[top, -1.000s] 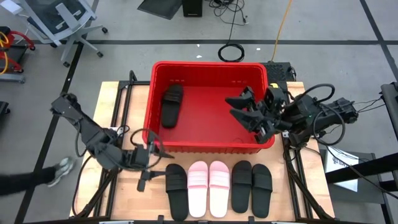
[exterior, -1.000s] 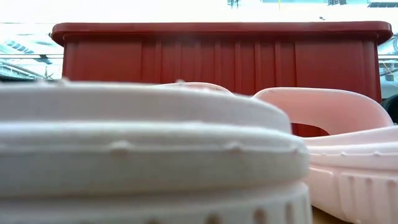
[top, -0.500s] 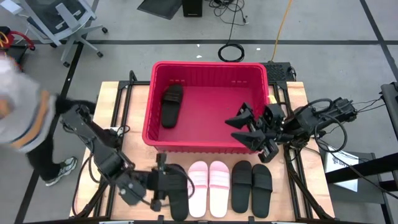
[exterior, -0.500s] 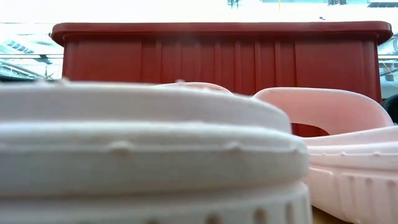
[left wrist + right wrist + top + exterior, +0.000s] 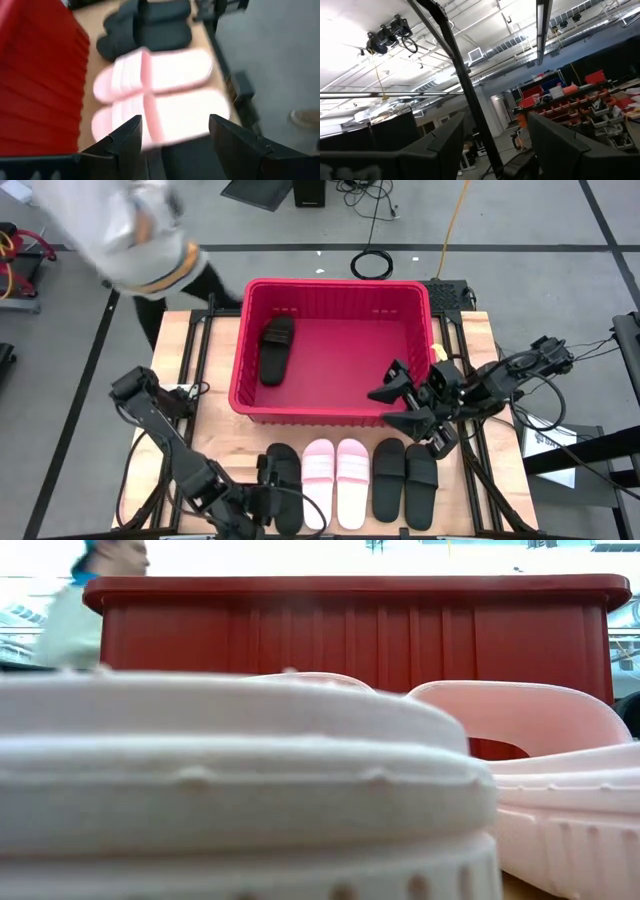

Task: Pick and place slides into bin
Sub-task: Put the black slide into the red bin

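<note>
Inside the red bin lies one black slide.

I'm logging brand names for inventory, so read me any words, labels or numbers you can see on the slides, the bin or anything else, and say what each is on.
No readable text anywhere.
Slides: ribbed straps, no logo legible.
Bin: plain red, no label visible.
Shelf bins in the room, right wrist view: too small to read.

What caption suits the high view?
One black slide lies in the red bin; five wait on the table as both open tools approach.
</note>
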Tool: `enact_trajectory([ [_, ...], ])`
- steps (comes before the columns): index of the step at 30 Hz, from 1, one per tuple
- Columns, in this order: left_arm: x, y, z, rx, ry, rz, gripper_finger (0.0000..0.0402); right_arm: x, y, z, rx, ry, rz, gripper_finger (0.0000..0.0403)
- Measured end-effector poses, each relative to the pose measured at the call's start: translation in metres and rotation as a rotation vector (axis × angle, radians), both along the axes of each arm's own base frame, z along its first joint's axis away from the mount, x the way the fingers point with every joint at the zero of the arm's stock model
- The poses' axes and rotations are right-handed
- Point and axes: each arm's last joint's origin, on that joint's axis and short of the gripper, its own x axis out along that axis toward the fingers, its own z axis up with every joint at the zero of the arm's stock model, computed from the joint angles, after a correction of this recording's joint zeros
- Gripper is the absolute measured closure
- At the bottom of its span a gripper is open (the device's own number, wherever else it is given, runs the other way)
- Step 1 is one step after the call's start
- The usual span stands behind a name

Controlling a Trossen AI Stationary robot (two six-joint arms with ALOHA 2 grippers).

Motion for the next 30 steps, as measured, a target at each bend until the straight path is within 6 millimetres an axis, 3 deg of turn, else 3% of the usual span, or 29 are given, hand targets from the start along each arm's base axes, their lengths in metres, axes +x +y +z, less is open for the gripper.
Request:
enact_trajectory([
  [17,0.013,-0.012,-0.087,0.13,0.305,0.076,0.0176,0.004,0.002,-0.003,0.033,0.009,0.019,0.0197],
  [30,0.023,0.03,-0.121,0.175,0.408,0.313,0.0176,0.005,0.003,-0.004,0.024,0.024,0.021,0.0197],
])
